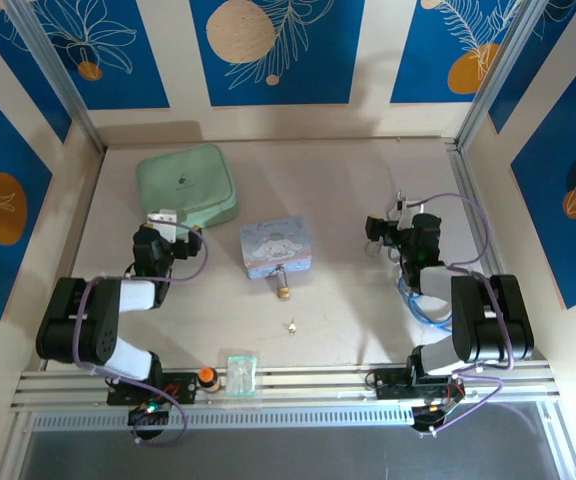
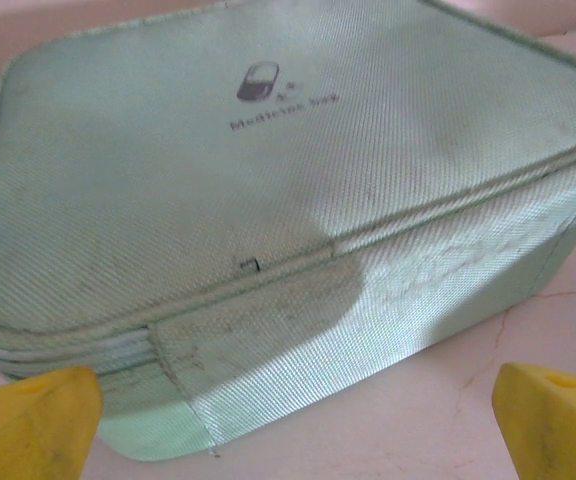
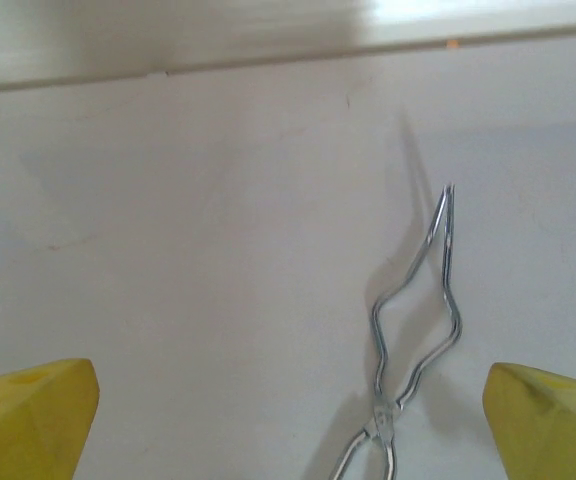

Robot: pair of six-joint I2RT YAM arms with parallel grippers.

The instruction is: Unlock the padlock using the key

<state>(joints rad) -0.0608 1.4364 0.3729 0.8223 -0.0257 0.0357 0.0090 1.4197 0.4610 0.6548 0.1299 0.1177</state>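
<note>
Well, left claw and right claw both gape wide, holding nothing; padlock sits just beside the tin, key (tiny) nearer on the worktop.

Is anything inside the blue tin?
Cannot tell: the blue tin has its lid on, covering the inside. Only its cartoon-printed top shows, with the padlock by its near edge.

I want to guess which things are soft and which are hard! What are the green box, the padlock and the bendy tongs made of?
The green box looks like matte woven cloth: you can see a fine weave and stitched seams. The padlock is probably metal with a brass-gold look, but it is too small to be sure. The tongs look like thin, shiny silver metal, bent into wavy curves.
</note>
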